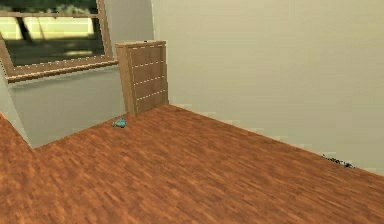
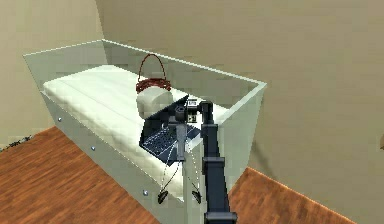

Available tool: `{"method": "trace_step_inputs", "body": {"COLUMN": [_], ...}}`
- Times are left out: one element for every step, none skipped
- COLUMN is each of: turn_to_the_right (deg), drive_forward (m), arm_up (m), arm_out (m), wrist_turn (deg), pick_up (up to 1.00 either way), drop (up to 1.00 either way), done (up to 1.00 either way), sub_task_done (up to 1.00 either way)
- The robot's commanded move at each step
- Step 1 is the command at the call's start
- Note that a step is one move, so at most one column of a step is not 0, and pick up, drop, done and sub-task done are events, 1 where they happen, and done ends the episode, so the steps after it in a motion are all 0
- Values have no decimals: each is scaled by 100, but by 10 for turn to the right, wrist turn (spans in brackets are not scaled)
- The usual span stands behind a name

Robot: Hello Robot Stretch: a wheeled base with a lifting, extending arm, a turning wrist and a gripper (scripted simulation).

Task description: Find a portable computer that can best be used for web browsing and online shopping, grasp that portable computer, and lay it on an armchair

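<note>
Place: it was a bedroom in a home.
Bed: a pale-framed bed (image 2: 95, 97) with a white mattress lay at 10 o'clock, arm side view.
Storage: a wooden chest of drawers (image 1: 143, 76) stood at 11 o'clock, forward view, beside a window (image 1: 52, 30).
Floor: the plank floor (image 1: 180, 172) was wood.

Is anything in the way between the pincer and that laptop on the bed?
Nothing visible. The pincer is right at the laptop, which lies on the bed. A white basket with red handles stands just beyond the laptop, not between them. Whether pincer and laptop touch cannot be told.
</note>
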Motion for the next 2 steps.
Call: {"method": "trace_step_inputs", "body": {"turn_to_the_right": [0,0], "drive_forward": [0,0], "arm_up": [0,0], "arm_out": [0,0], "wrist_turn": [450,450], "pick_up": [0,0], "drop": [0,0], "done": [0,0], "sub_task_done": [0,0]}}
